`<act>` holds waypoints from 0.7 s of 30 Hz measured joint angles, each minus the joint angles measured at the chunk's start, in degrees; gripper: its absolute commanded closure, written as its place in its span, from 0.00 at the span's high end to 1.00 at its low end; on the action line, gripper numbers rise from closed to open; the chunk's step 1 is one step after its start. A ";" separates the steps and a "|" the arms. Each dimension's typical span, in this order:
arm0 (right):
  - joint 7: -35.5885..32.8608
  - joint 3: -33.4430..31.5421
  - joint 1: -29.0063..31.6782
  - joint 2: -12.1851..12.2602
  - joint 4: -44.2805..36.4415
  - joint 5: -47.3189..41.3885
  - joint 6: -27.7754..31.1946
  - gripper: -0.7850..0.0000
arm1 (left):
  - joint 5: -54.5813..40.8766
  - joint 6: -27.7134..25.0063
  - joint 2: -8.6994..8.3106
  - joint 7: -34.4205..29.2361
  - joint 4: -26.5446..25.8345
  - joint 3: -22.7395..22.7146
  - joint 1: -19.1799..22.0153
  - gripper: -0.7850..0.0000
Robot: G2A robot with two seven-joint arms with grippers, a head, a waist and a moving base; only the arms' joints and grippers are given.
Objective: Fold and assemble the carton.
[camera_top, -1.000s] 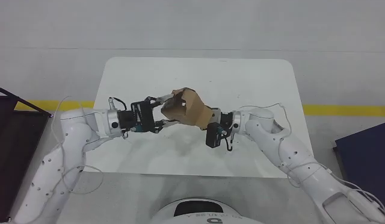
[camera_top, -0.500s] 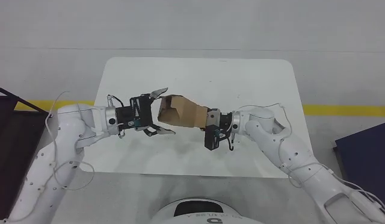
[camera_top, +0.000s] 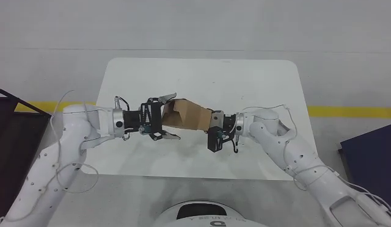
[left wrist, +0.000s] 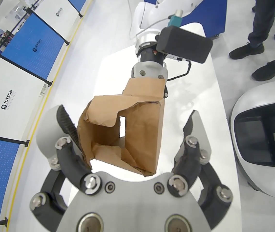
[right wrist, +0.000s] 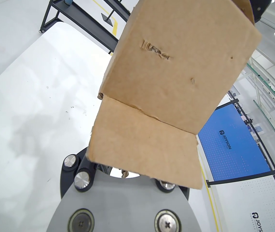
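The carton (camera_top: pixel 186 115) hangs above the white tabletop (camera_top: pixel 244 80), between my two arms. Its open mouth faces the left gripper (camera_top: pixel 174 116), and through that mouth I see bare cardboard walls, a folded inner flap and a small rectangular slot. Its long axis runs from one gripper to the other, across the tabletop's width. The right gripper (camera_top: pixel 212 122) has its fingers clenched on the flap at the far end and carries the carton. The left fingers (left wrist: pixel 65 121) are released and spread wide on either side of the mouth. One ribbed pad sits just beside the rim, and the other stands apart. The cardboard is plain brown, creased, ragged at the rim, with a small tear on one broad face.
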State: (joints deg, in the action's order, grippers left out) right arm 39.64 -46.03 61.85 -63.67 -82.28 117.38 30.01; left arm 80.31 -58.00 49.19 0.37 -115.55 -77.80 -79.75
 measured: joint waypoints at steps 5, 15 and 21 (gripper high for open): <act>-0.37 0.47 -0.25 -0.15 0.14 -0.26 0.28 0.00 | 0.84 0.17 -0.08 0.68 -0.02 0.03 -0.16 0.39; -0.48 0.91 -0.73 -0.29 0.51 -0.62 0.44 0.00 | 1.79 0.83 -0.08 1.66 0.25 0.52 -0.40 0.29; -0.36 1.00 -0.87 -0.29 0.69 -0.74 0.49 0.00 | 1.60 1.03 -0.07 1.98 0.38 0.66 -0.23 0.45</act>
State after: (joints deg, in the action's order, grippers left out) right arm 39.29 -45.02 60.98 -63.97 -81.59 116.63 30.50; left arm 81.92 -56.97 49.12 2.35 -115.17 -77.15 -79.98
